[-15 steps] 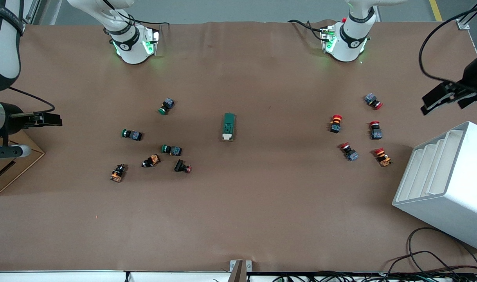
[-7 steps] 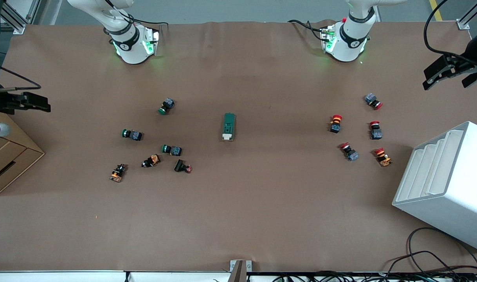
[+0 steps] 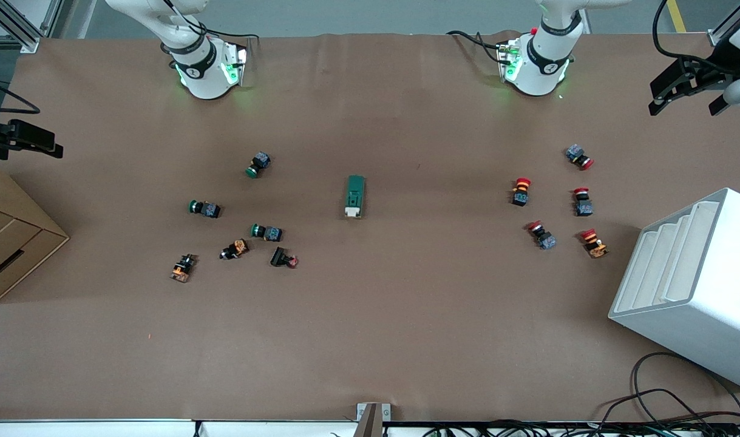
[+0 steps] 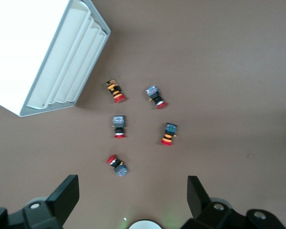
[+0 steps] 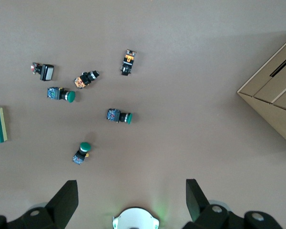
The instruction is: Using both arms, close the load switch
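White rack (image 3: 691,285) at the left arm's end near the front edge, load switch (image 3: 354,196) mid-table lying untouched between green buttons (image 3: 254,212) and red buttons (image 3: 558,200), both grippers up over the table ends, left gripper (image 3: 685,91) released, right gripper (image 3: 27,138) released.

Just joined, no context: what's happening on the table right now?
Nothing is being handled. The load switch lies untouched mid-table, between green-capped push buttons and red-capped push buttons. The left gripper hangs open near its table end, beyond the white rack. The right gripper hangs open at its own end by the cardboard box.
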Motion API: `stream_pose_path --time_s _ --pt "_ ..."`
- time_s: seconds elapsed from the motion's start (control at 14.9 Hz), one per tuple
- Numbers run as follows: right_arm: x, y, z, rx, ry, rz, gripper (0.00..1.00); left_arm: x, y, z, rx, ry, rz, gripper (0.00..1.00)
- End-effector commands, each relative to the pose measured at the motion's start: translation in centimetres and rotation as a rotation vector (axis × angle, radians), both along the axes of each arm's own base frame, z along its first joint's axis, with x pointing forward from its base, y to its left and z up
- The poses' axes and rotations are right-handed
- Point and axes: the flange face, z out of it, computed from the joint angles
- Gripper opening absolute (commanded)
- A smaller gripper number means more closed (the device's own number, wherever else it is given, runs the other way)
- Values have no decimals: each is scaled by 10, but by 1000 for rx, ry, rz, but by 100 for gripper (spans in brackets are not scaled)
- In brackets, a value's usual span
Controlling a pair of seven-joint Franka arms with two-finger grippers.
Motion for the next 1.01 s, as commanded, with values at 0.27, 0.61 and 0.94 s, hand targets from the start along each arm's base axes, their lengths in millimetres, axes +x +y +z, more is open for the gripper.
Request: stream_pose_path --time_s 0.27,0.61,0.94 --pt "-28 19 4 1 -28 -63 100 -6 -10 2 -33 -15 52 100" --pt "-46 20 23 -9 -31 -57 100 9 -12 -3 -32 -3 44 100" --pt "-60 19 38 -9 -46 -56 100 24 -8 0 -28 -13 55 100"
